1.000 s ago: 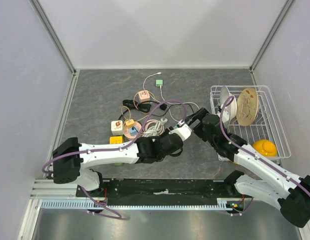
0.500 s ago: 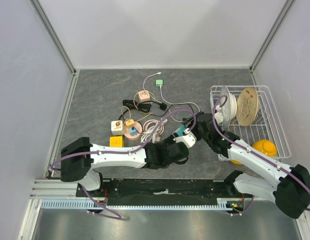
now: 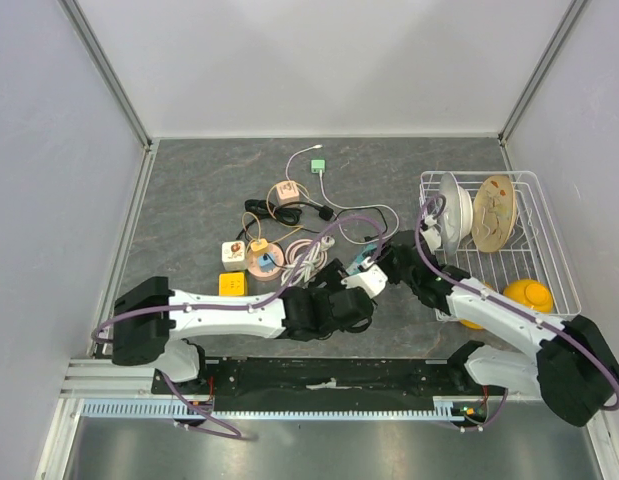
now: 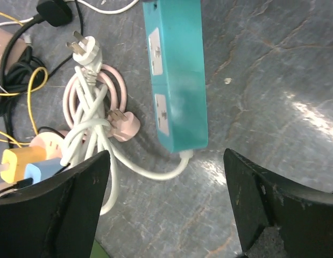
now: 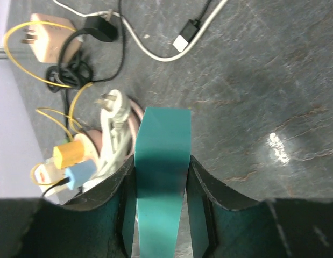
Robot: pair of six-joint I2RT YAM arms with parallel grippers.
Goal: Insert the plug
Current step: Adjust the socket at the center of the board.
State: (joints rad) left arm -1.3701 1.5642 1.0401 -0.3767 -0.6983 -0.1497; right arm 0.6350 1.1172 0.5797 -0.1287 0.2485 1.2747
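Observation:
A teal power strip point(image 4: 177, 80) is held tilted above the grey table, its sockets facing my left wrist camera and its white cord curling from the near end. My right gripper point(image 5: 161, 161) is shut on the strip point(image 5: 161, 183), one finger on each long side. My left gripper point(image 4: 166, 177) stands open just short of the strip's cord end, nothing between its fingers. The white plug point(image 4: 84, 49) lies on its coiled cord left of the strip, with a pink plug point(image 4: 125, 121) beside it. From above, both grippers meet at the strip point(image 3: 361, 262).
Tangled cables and adapters lie left of the strip: a pink adapter point(image 3: 287, 191), a green one point(image 3: 317, 166), a yellow cube point(image 3: 231, 281), a black plug point(image 4: 52, 11). A wire dish rack point(image 3: 549, 250) with plates and a yellow bowl point(image 3: 529, 294) stands at the right.
My left gripper has opened and let go of the teal strip. My right gripper has moved in and shut on it.

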